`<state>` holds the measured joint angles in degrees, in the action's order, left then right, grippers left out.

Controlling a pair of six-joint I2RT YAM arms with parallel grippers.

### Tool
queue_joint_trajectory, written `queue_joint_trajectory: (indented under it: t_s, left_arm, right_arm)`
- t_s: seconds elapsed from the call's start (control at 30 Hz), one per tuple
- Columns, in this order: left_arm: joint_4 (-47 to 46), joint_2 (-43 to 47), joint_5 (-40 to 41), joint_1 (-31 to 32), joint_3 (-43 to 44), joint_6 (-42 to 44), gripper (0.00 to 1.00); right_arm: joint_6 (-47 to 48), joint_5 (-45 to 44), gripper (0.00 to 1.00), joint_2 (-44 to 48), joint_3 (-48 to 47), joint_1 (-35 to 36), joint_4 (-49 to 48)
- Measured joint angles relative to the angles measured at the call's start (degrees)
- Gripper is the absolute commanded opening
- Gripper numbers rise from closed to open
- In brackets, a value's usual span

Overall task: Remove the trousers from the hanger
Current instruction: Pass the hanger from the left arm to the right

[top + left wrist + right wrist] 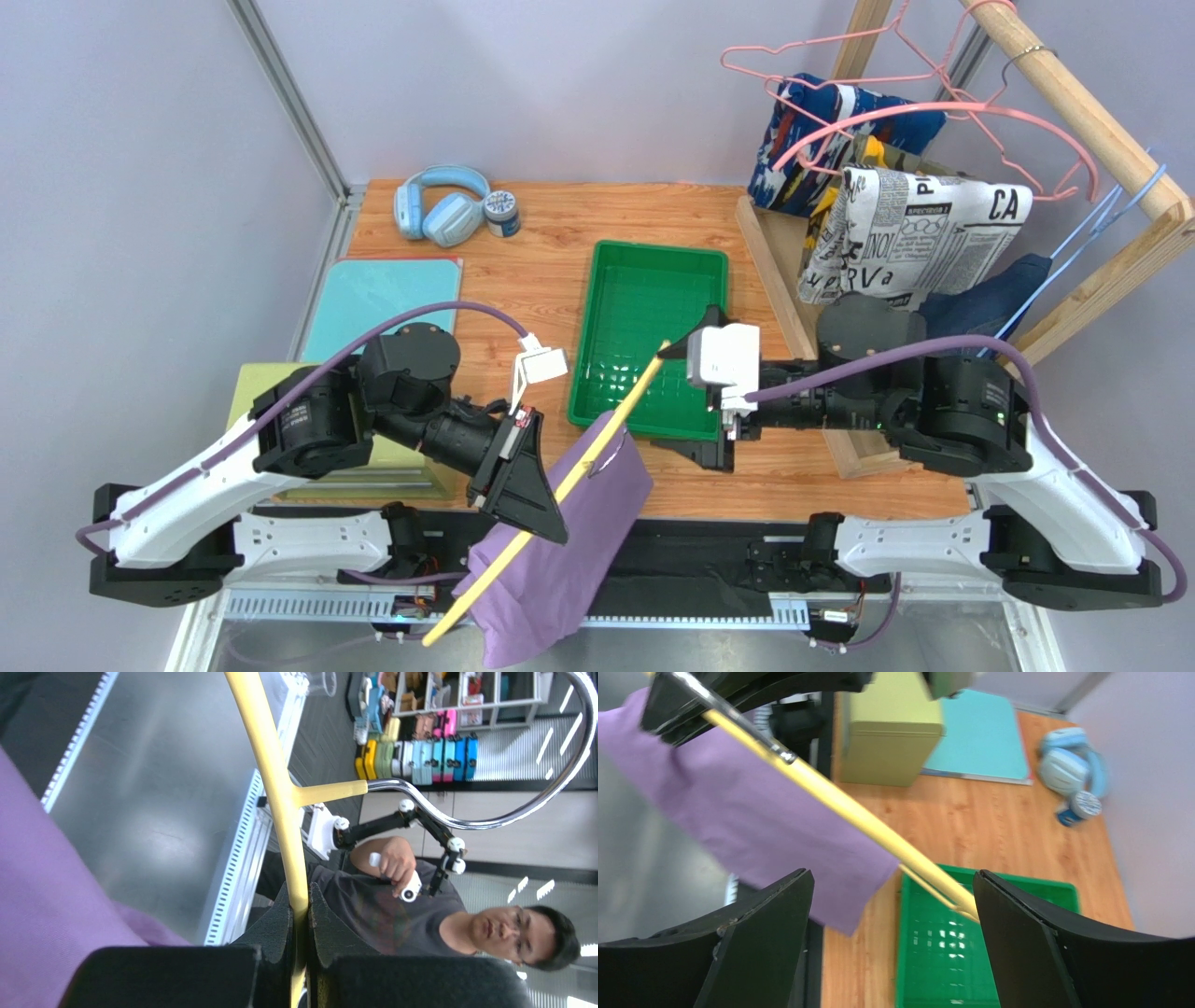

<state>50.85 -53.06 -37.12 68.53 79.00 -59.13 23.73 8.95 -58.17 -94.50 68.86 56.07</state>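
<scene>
The plain purple trousers (561, 560) hang folded over the bar of a yellow hanger (589, 455) that slants from the near table edge up toward the green tray. My left gripper (522, 490) is shut on the hanger's bar. In the left wrist view the yellow bar (281, 812) is pinched between the pads of that gripper (300, 910), with purple cloth (42, 882) at the left and the chrome hook (519, 805) beyond. My right gripper (690, 399) stands open at the hanger's far end. In its own view the right gripper (892, 882) has the bar (864, 822) and trousers (759, 819) ahead, untouched.
A green tray (645, 336) lies mid-table, its floor (990, 952) under the right jaws. A wooden rack (1094, 126) at back right carries pink hangers with newsprint (912, 231), abstract-print (828, 133) and denim (1003, 301) trousers. Blue headphones (442, 203), a teal mat (379, 301) and an olive box (274, 392) lie left.
</scene>
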Motion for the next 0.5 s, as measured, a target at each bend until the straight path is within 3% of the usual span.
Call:
queue_joint_trajectory:
  t_s: [0.13,0.33,0.43,0.5]
  left_arm:
    - [-2.01,0.15,-3.52,0.00,0.02,0.17,0.00]
    - [-2.14,-0.87,-8.35,0.00,0.04,0.52,0.00]
    - [-2.16,-1.88,-9.49,0.00,0.11,0.68,0.00]
    - [-2.08,-2.71,-10.21,0.00,0.35,0.81,0.00]
  right_arm:
    - [0.20,8.87,0.88,-1.46,0.98,0.00,1.77]
    - [0.09,18.08,0.79,-4.24,1.18,-0.02,1.84]
    - [-0.09,20.63,0.69,-5.60,1.18,-0.02,2.08]
    - [-0.61,22.64,0.49,-6.08,1.55,-0.04,1.90]
